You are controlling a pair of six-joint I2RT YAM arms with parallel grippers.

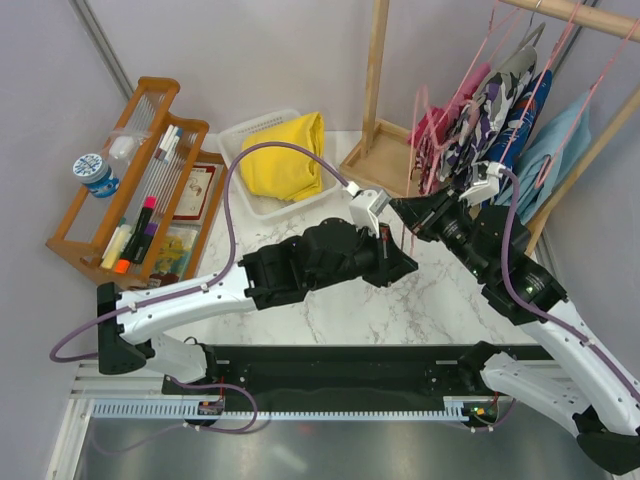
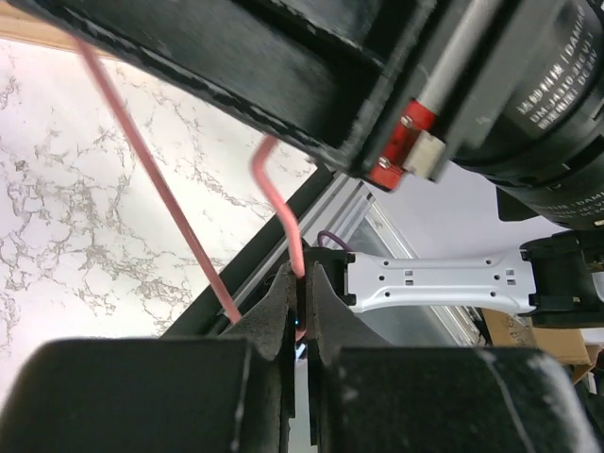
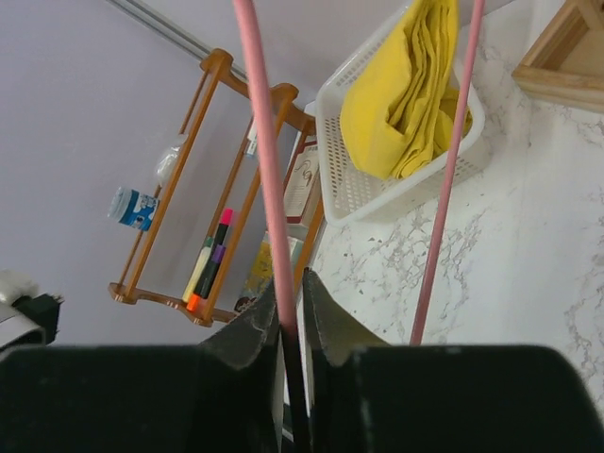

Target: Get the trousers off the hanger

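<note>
Above the white marble-patterned counter, between the two arms, a thin pink wire hanger is being gripped at its lower end. The left gripper is being pressed together on the wire just below a bend in it, its fingers touching the wire on both sides. The right gripper is being opened on a straight stretch of the pink wire, with a second stretch running just beside it. The plain bright yellow folded trousers are being carried in a white perforated plastic basket at the rear left of the counter, heaped above its rim. The pink camouflage trousers are being borne by the wooden garment rack at the rear right, hanging just beside a purple-white camouflage garment; a light blue garment is being hung farther right.
</note>
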